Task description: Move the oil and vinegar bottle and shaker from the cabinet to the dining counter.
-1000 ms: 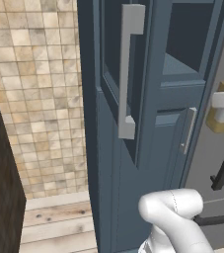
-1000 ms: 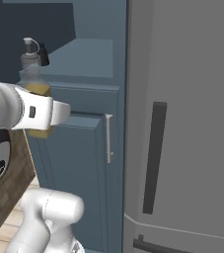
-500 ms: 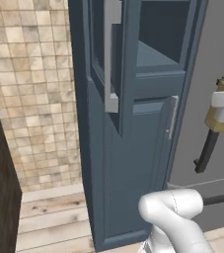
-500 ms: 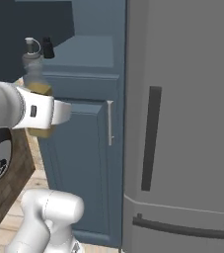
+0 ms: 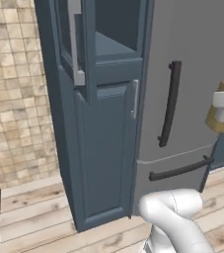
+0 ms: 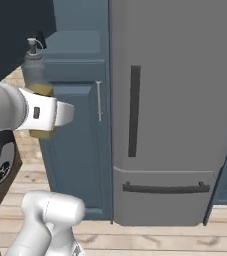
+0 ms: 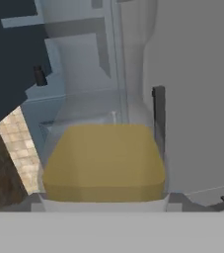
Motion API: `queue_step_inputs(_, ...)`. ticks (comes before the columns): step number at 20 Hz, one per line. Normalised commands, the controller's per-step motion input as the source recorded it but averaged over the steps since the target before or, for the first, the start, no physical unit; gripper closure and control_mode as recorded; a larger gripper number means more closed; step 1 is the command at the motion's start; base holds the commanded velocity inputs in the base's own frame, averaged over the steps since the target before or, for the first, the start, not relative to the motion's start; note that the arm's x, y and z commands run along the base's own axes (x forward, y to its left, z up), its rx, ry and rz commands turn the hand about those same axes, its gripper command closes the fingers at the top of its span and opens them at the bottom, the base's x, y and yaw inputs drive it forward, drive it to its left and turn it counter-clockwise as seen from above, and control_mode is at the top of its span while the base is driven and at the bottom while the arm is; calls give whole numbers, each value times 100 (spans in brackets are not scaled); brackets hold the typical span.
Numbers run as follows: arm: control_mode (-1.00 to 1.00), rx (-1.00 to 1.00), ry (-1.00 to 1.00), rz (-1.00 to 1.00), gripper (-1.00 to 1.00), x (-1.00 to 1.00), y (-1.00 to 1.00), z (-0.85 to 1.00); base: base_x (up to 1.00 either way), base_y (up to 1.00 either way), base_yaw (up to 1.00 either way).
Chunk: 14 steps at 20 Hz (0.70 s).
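One oil and vinegar bottle, yellow liquid in the lower part. One slate-blue cabinet with two door handles: a thick grey bar and a slim silver pull. One grey fridge carrying two dark handles.

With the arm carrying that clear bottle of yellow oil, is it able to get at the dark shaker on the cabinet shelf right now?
Probably not: the gripper is shut on the clear bottle of yellow oil, so the tiny dark shaker on the slate-blue cabinet must wait.
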Motion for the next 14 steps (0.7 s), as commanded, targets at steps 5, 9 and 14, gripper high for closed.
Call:
queue_step_inputs(5, 100, 0, 0, 0, 100, 0, 0, 0, -43, 3, -60)
queue_step_inputs(9, 100, 0, 0, 0, 100, 0, 0, 0, -36, 4, -66)
queue_step_inputs(14, 100, 0, 0, 0, 100, 0, 0, 0, -25, 3, -71)
